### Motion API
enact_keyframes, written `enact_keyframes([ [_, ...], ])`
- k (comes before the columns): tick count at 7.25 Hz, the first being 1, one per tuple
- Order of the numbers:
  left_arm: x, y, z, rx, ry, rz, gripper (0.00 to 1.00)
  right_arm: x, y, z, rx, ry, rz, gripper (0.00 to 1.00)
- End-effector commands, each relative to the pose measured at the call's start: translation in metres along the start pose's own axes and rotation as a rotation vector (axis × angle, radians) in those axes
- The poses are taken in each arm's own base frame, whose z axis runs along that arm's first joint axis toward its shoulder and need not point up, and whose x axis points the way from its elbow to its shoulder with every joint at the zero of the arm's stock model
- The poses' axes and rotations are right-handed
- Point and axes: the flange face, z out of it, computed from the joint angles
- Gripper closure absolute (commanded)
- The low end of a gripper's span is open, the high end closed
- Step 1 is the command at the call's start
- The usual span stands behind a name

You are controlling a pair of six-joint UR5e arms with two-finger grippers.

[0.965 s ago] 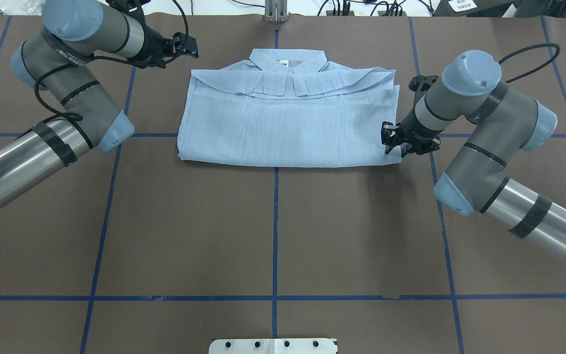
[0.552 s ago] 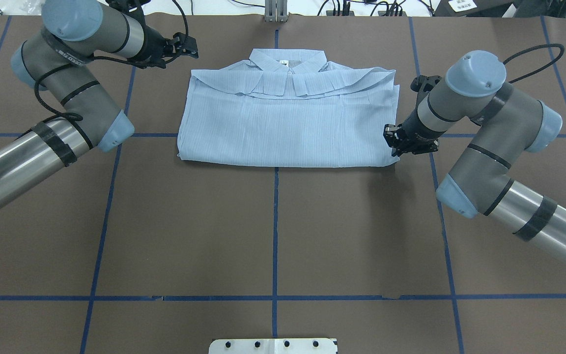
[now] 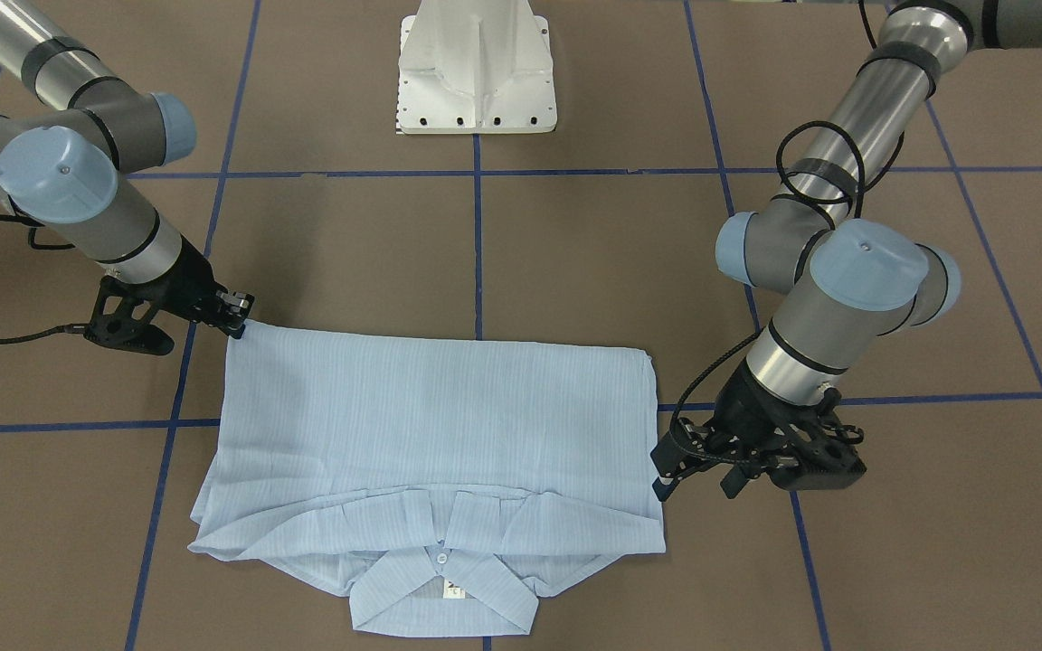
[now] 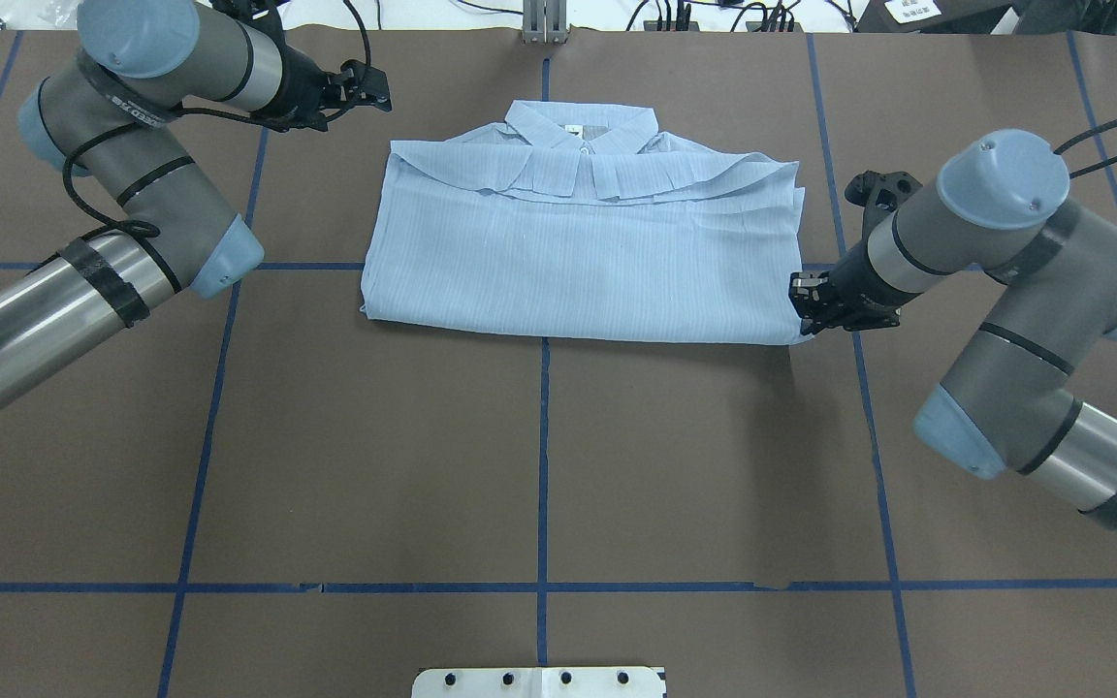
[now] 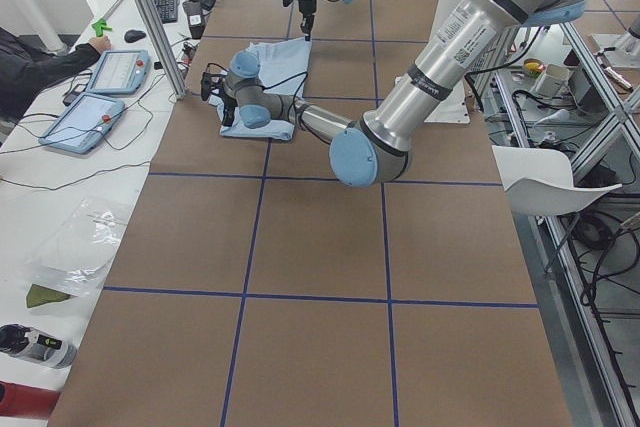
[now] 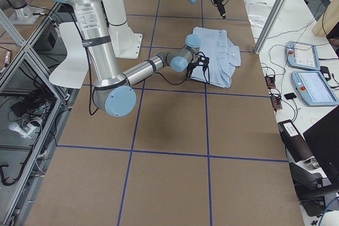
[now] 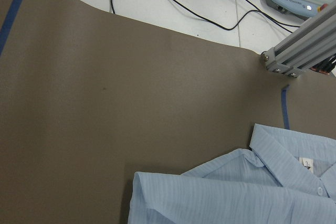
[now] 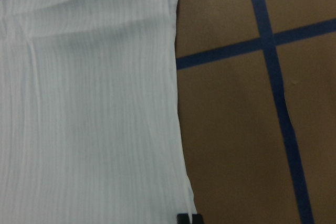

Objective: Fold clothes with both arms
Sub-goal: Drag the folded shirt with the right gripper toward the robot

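Observation:
The light blue striped shirt lies folded flat on the brown table, collar at the far side. The front-facing view has the shirt with its collar nearest the camera. My right gripper is shut on the shirt's near right corner, low on the table; the front-facing view puts this gripper at the cloth's upper left corner. In the right wrist view the shirt fills the left half. My left gripper hovers open beyond the far left corner, apart from the cloth, and it holds nothing.
The white pedestal base stands at the table's near middle edge. Blue tape lines grid the brown mat. An aluminium post rises at the far edge behind the collar. Tablets and a person's sleeve are beyond the table.
My right gripper has shut on the shirt's near right corner and moved right and slightly nearer, dragging the whole shirt a little to the right. The left arm has barely moved.

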Motion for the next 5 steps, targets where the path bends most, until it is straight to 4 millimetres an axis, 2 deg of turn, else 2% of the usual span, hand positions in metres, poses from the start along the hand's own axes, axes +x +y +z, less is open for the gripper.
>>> enact_keyframes([
  [1,0.002,0.000,-0.003,0.003,0.004,0.002,0.04,0.031,0.046,-0.017,-0.021,-0.001,-0.026,1.00],
  [3,0.005,0.001,-0.004,0.004,0.011,-0.017,0.04,0.066,0.093,-0.030,-0.064,0.021,-0.048,1.00],
  [4,0.005,0.003,-0.008,0.006,0.017,-0.017,0.04,0.069,0.124,-0.033,-0.110,0.021,-0.081,1.00],
  [5,0.001,0.006,-0.012,0.007,0.021,-0.015,0.04,0.077,0.167,-0.039,-0.173,0.031,-0.129,1.00],
])
